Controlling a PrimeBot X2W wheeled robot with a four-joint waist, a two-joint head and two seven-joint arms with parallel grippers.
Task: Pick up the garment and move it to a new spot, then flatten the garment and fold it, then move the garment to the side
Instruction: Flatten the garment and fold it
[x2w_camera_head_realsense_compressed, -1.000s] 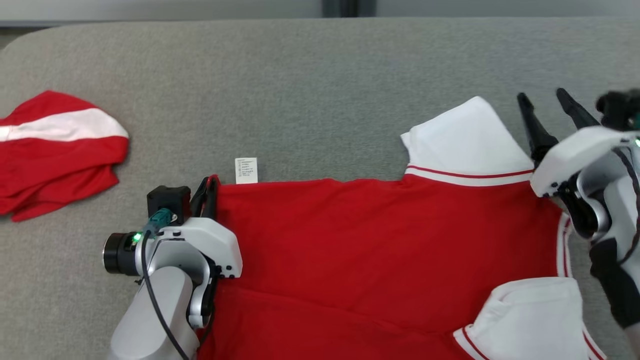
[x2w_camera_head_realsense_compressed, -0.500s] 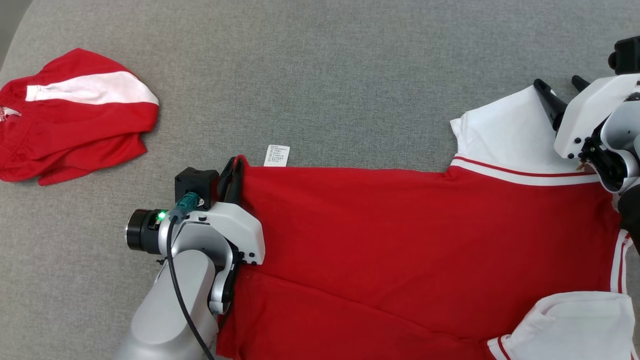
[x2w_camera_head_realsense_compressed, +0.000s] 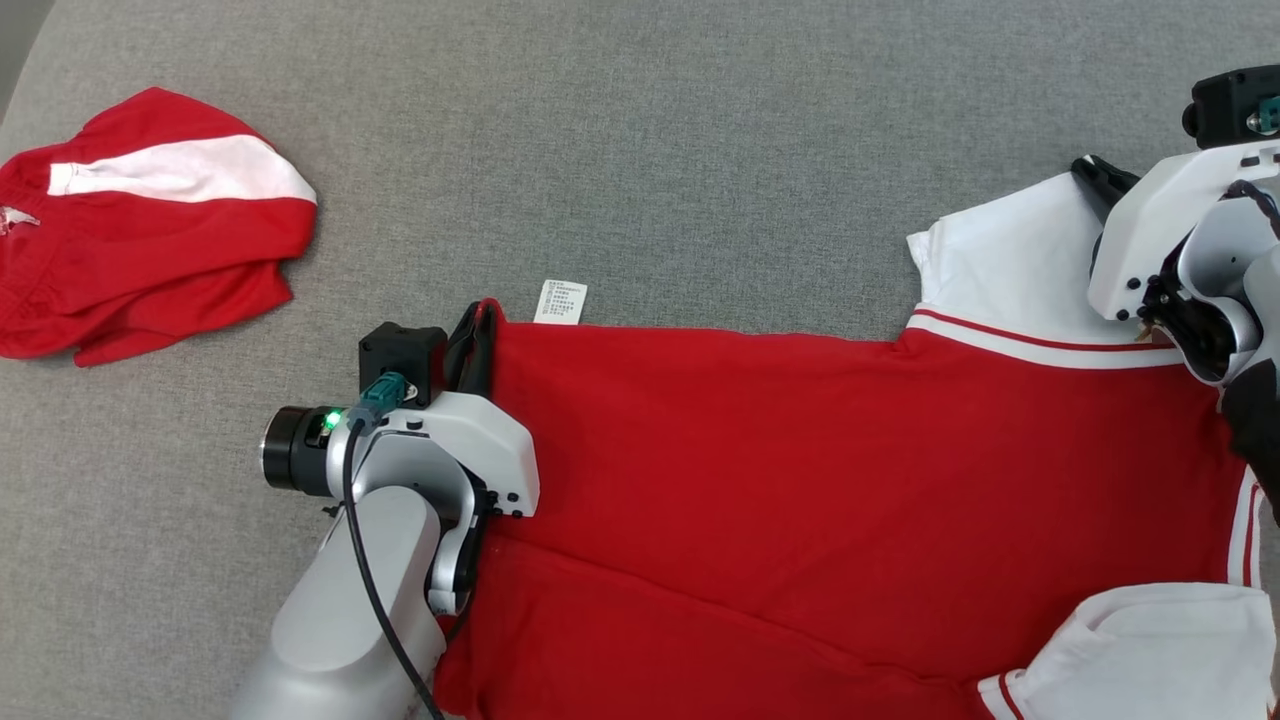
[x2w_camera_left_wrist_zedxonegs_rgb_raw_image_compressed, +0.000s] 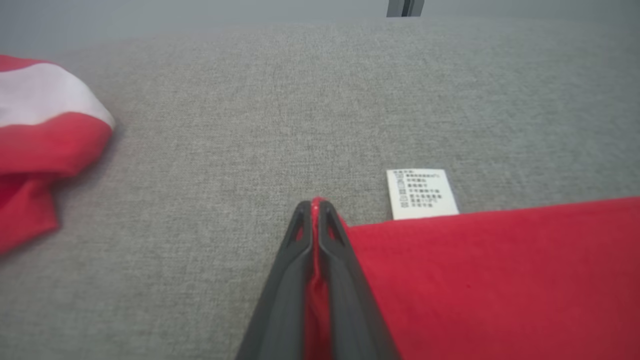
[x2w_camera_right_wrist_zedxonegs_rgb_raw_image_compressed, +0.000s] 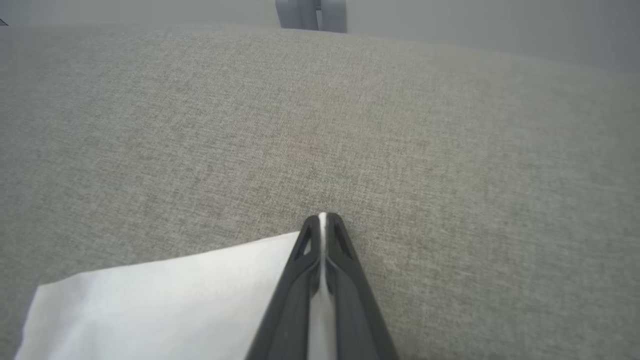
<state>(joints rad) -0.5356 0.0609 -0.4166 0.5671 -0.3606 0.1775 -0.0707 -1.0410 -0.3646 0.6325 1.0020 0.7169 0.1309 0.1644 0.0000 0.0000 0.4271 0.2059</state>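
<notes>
Your red shirt (x2w_camera_head_realsense_compressed: 800, 480) lies spread across the lower right of the head view on the grey counter (x2w_camera_head_realsense_compressed: 650, 150). Its lower part runs off the bottom edge and its right side is cut by the frame, so you cannot see the whole outline. Your left tool (x2w_camera_left_wrist_zedxonegs_rgb_raw_image_compressed: 315, 202) is pressed together on the shirt's upper left corner, with a sliver of red cloth between the fingers in the left wrist view. A white care label (x2w_camera_head_realsense_compressed: 561, 301) sticks out just beside it, its print too small to read. Your right tool (x2w_camera_right_wrist_zedxonegs_rgb_raw_image_compressed: 322, 220) is pinching the far corner of the white sleeve (x2w_camera_head_realsense_compressed: 1010, 260) at the upper right; in the head view the white wrist housing (x2w_camera_head_realsense_compressed: 1160, 230) hides most of its fingers. A second white sleeve (x2w_camera_head_realsense_compressed: 1170, 650) is cropped at the lower right corner. A bunched red-and-white garment (x2w_camera_head_realsense_compressed: 150, 240) sits well apart at the upper left, partly cut off by the left edge.
</notes>
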